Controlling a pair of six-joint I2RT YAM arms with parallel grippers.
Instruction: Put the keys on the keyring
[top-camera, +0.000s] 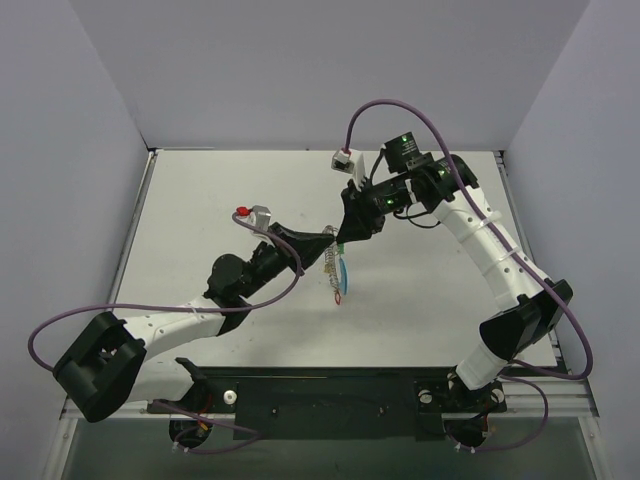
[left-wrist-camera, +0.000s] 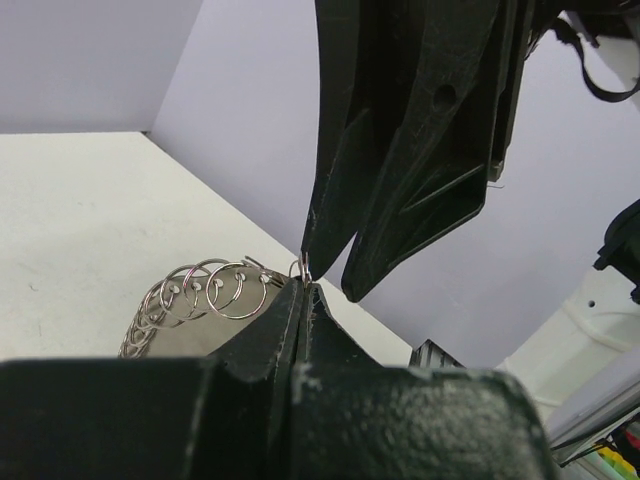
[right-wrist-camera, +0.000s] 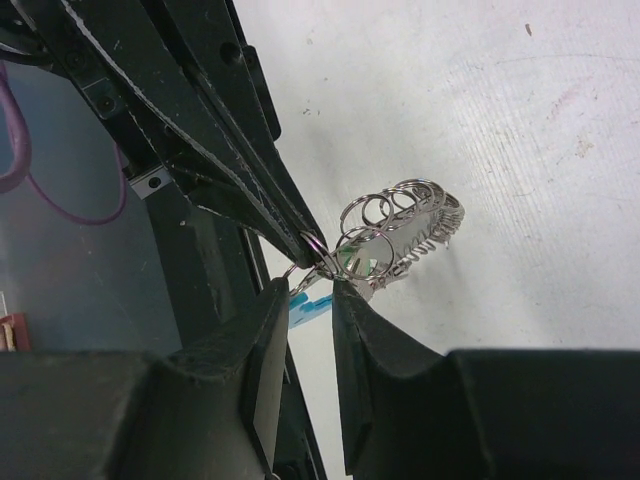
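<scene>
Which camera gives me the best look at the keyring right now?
Right wrist: the keyring shows its linked rings, light-blue part and where the left gripper pinches it. Left wrist shows some rings; top external only a small dangling strip.

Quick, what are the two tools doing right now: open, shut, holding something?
Left tool: shut, pinching a small ring of the keyring.
Right tool: open, tips close to that ring, nothing visibly gripped.
</scene>
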